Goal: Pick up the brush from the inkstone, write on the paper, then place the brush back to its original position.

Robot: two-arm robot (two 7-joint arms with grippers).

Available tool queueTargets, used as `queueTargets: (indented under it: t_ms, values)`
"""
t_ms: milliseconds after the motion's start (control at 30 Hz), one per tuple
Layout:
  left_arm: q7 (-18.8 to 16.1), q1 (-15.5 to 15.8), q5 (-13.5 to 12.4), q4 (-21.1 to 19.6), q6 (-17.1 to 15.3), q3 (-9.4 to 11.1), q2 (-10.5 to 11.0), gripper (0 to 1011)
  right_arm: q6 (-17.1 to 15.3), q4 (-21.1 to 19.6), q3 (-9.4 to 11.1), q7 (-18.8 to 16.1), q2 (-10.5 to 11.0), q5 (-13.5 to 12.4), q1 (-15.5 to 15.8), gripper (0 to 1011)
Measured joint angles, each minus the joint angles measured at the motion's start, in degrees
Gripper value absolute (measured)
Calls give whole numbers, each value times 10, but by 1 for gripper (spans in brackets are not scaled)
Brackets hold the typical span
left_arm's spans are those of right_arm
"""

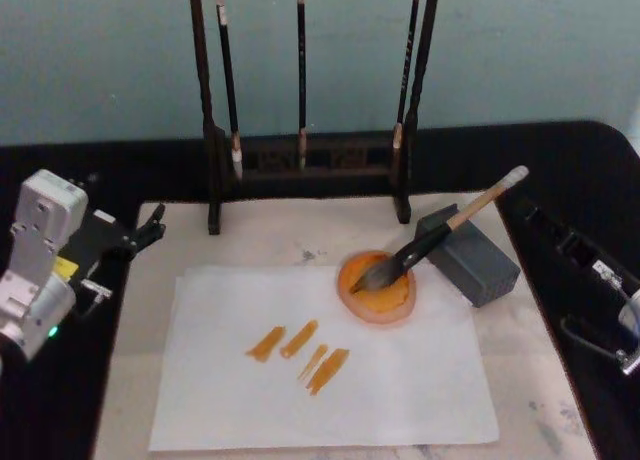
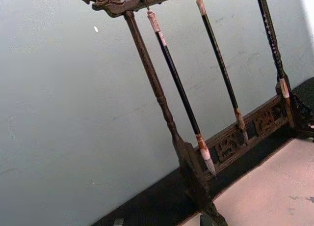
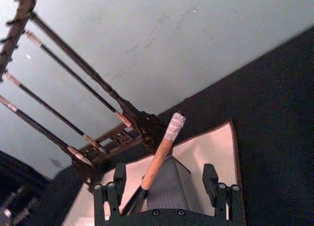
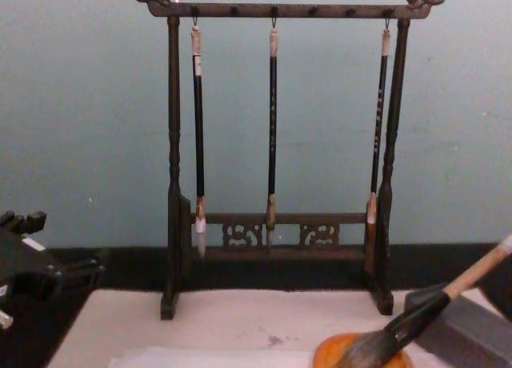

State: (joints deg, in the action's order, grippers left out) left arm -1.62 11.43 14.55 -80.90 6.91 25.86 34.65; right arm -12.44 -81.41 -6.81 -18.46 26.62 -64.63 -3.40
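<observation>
The large calligraphy brush (image 1: 430,242) lies with its grey-white bristles in the small orange inkstone (image 1: 343,280). Its tan handle slants up and away from the dish, propped on a grey block (image 1: 480,265) just beside the inkstone. The white paper (image 1: 400,390) spreads out from under the inkstone across a cream mat (image 1: 530,370) on the black desk (image 1: 600,170). It carries a short row of orange strokes (image 1: 300,348) near the dish.

Beyond the inkstone stands a dark wooden rack (image 1: 300,165) with three thin black-shafted brushes (image 4: 273,128) hanging from its top bar.

The right tool (image 3: 163,171) is spread wide and holds nothing. In the right wrist view the brush handle stands beyond it, framed by its two prongs and apart from both. The left tool (image 1: 145,230) sits at the mat's edge, well apart from the inkstone and on the far side of the paper from it. It is wide open.

Despite the marks on the sheet, the brush resting in the dish has yet to be picked up, and the writing and the return are still to come.
</observation>
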Motion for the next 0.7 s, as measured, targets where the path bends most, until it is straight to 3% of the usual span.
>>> queueTargets:
  t_ms: [100,367,700]
  values:
    - [0,0,0,0,0,0,0,1010,-14,23,1,-8,-6,-26,-14,1000]
    - [0,0,0,0,0,0,0,1010,-24,91,-12,-45,-25,-63,-60,1000]
    - [0,0,0,0,0,0,0,1010,-15,160,-39,-100,-43,-77,-109,1000]
